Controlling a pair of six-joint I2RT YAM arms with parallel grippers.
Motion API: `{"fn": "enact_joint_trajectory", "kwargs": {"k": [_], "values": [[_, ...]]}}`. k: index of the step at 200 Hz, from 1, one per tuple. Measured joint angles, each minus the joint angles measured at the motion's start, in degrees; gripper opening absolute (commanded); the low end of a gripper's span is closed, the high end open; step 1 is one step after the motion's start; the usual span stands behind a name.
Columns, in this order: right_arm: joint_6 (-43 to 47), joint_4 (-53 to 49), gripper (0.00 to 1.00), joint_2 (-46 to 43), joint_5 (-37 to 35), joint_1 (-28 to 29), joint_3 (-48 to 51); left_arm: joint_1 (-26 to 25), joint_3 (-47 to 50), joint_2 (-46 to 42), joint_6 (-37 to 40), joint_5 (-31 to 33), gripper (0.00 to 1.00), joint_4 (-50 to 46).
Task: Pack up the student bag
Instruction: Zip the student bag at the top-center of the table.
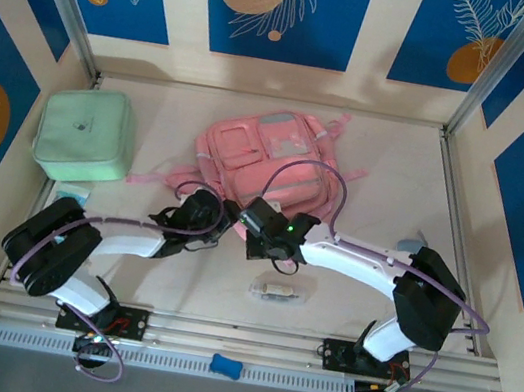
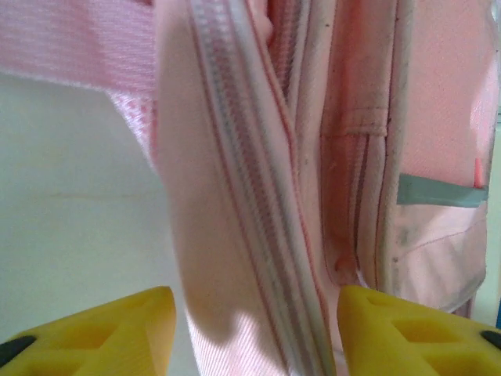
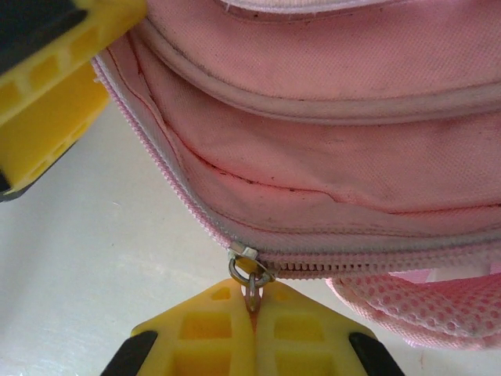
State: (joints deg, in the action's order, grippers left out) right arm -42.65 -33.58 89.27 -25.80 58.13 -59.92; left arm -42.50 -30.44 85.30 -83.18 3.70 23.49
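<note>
On the bench [image 1: 395, 189] the student bag [image 1: 271, 157] lies flat at centre; left jaws stand released astride its zip seam [image 2: 244, 196]; right jaws clench the small zip pull [image 3: 250, 280]; unheld, the bag may drag under a tug, or the pull slip free.

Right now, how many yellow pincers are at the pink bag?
2: the left pincer astride the zipper edge of the pink backpack, the right pincer shut on its zipper pull.
</note>
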Motion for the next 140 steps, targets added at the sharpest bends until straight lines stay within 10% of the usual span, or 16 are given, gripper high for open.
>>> {"fn": "enact_joint_trajectory", "kwargs": {"k": [68, 140], "values": [[0.3, -2.8, 0.00, 0.0, 1.8, -0.8, -1.7, -0.6, -1.8, 1.1, 1.4, 2.4, 0.00, -0.4], [1.0, -9.1, 0.00, -2.1, 1.6, -3.6, -1.5, 5.4, -1.9, -2.4, 7.6, -1.9, 0.00, -6.4]]}}
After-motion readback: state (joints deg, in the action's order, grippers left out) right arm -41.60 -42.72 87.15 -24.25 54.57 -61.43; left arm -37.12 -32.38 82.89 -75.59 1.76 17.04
